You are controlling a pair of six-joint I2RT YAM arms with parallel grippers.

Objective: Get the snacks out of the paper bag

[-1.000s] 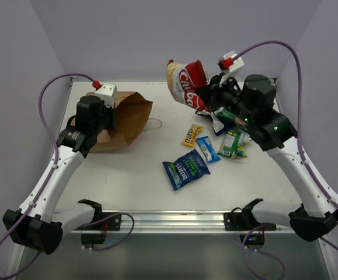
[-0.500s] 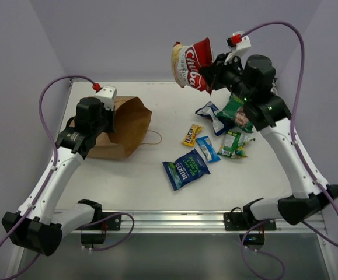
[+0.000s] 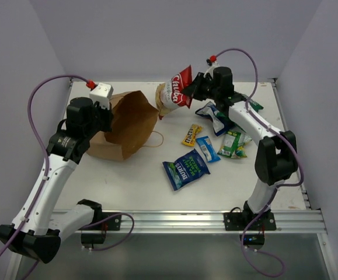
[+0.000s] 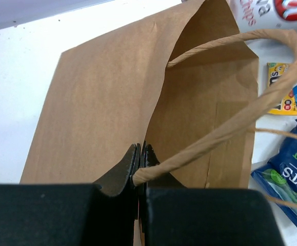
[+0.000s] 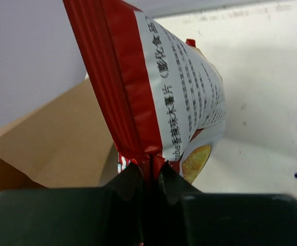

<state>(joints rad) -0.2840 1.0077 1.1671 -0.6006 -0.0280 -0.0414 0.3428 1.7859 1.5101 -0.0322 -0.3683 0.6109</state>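
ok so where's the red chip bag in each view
Top external: red chip bag upper middle, hanging from the right gripper beside the paper bag.
Left wrist: a sliver in the top right corner.
Right wrist: fills the centre, seam pinched by the right gripper.
Shared landmark: the paper bag.

Matt kraft paper bag (image 3: pixel 128 122) (twisted-paper handles), glossy chip bag (image 3: pixel 176 91)
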